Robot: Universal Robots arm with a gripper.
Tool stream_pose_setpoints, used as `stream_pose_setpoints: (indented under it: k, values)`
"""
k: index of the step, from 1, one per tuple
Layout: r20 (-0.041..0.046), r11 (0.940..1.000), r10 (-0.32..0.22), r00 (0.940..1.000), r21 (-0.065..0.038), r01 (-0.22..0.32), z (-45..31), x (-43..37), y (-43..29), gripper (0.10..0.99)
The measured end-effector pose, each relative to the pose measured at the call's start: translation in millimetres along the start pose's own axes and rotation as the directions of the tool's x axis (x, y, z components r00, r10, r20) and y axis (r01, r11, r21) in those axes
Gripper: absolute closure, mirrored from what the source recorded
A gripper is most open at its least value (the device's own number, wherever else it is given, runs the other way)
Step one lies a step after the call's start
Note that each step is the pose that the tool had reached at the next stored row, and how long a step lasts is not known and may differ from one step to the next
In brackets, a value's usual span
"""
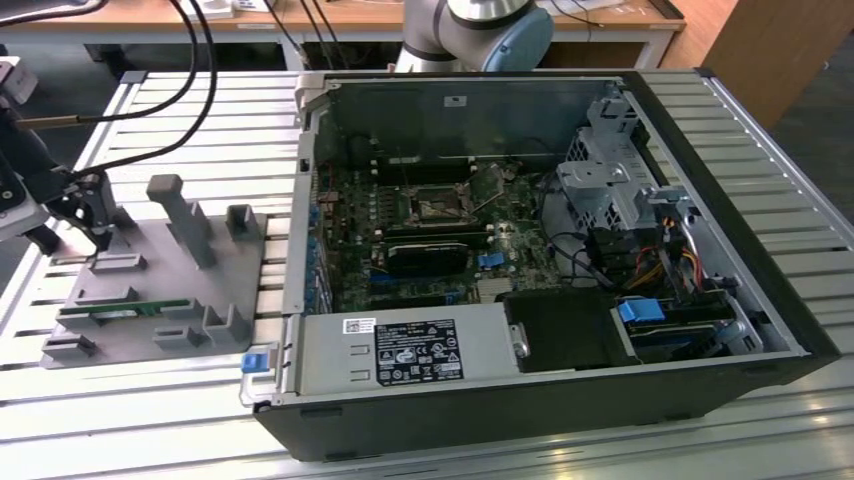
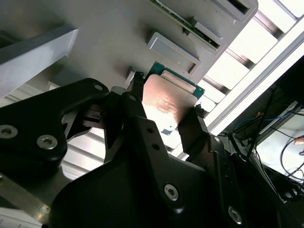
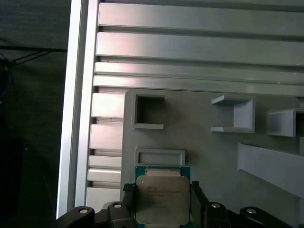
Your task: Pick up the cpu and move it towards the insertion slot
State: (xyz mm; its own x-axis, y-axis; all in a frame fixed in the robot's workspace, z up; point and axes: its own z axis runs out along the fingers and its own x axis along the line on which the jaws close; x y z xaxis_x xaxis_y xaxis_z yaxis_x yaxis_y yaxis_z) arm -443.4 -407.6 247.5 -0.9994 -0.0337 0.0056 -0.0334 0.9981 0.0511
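Hand (image 3: 162, 187) pinching cpu (image 3: 160, 202), grey holder (image 3: 204, 156) beneath; insertion slot (image 1: 434, 207) well apart

The cpu (image 3: 160, 202) has a silvery, faintly pink top and a green rim; the gripper (image 3: 161, 186) is black. The fixture plate (image 1: 200, 290) is plain grey on a table (image 1: 134, 420) of pale silver slats, and the black computer case (image 1: 534, 412) holds a green board (image 1: 350, 272).

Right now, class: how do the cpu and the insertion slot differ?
The cpu sits in the claw over the grey holder; the insertion slot lies inside the computer case. The cpu's top is shiny silver; the slot's centre is dark. Both are square.
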Motion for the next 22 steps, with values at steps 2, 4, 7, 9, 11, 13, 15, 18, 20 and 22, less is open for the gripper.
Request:
stream_pose_setpoints:
  k: [2,4,7,9,11,13,15,18,20,22]
  values:
    - [-0.0001,1.0000,0.000,1.0000,0.000,0.000,-0.7,0.0,0.0,0.545]
    - [-0.0002,1.0000,0.000,1.0000,0.000,0.000,-1.4,0.0,0.1,0.545]
    - [-0.0001,1.0000,0.000,1.0000,0.000,0.000,-2.4,0.0,0.1,0.545]
    - [-0.0001,1.0000,0.000,1.0000,0.000,0.000,-3.0,0.0,0.1,0.545]
    - [-0.0001,1.0000,0.000,1.0000,0.000,0.000,-3.5,0.0,0.2,0.545]
    - [0.0000,1.0000,0.000,1.0000,0.000,0.000,-4.0,0.0,0.2,0.545]
    - [-0.0002,1.0000,0.000,1.0000,0.000,0.000,-4.5,0.0,0.2,0.545]
    - [-0.0001,1.0000,0.000,1.0000,0.000,0.000,-5.1,0.0,0.3,0.545]
    - [-0.0001,1.0000,0.000,1.0000,0.000,0.000,-5.5,0.0,0.3,0.545]
    - [-0.0001,1.0000,0.000,1.0000,0.000,0.000,-6.0,0.0,0.3,0.545]
